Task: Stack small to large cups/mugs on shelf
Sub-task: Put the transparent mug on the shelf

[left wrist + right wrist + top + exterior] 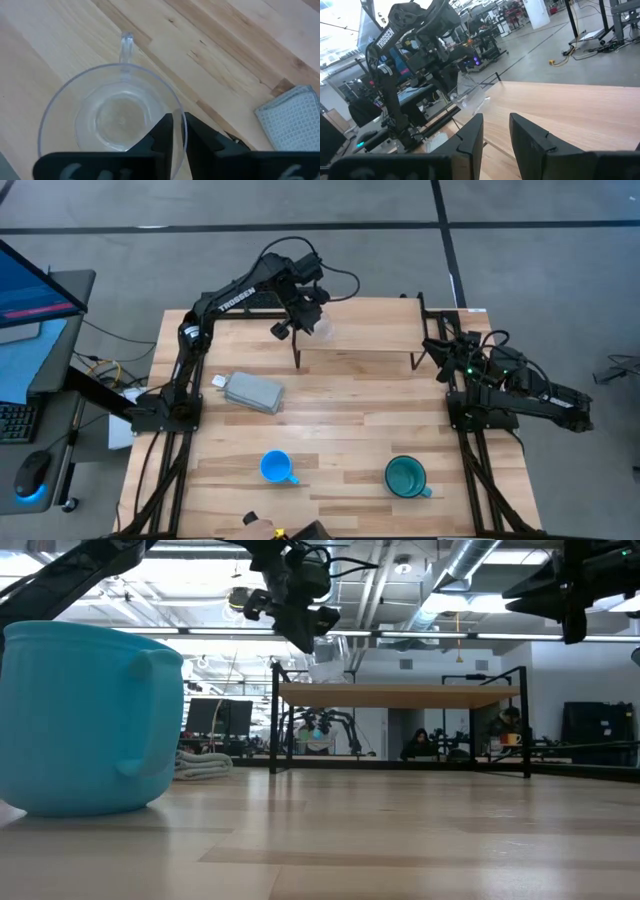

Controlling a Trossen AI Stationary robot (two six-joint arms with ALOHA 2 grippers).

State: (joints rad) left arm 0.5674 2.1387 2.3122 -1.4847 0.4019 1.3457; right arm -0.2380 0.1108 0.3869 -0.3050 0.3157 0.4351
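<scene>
My left gripper [305, 315] is shut on the tiny clear glass cup [322, 328] over the left end of the light-wood shelf [370, 325]. In the low view the cup [330, 655] hangs close above the shelf board [400, 695]. The blue mug [277, 468] and the teal-green mug [407, 476] stand upright on the table near its near edge. The blue mug also fills the left of the low view [90, 720]. My right gripper [495, 130] is open and empty at the table's right edge [440, 345], beside the shelf's right end. My left gripper pinches the glass cup's rim [179, 131] about a quarter turn round from its handle [126, 42]. One finger [162, 135] is inside the cup and one [200, 137] outside. The fingers come from above, pointing down. The cup hangs upright, mouth up, below them.
A folded grey cloth [254, 393] lies on the table left of centre, also in the left wrist view [292, 117]. The shelf's black legs [297, 358] stand on the table. Bare planks lie between the shelf and the two mugs.
</scene>
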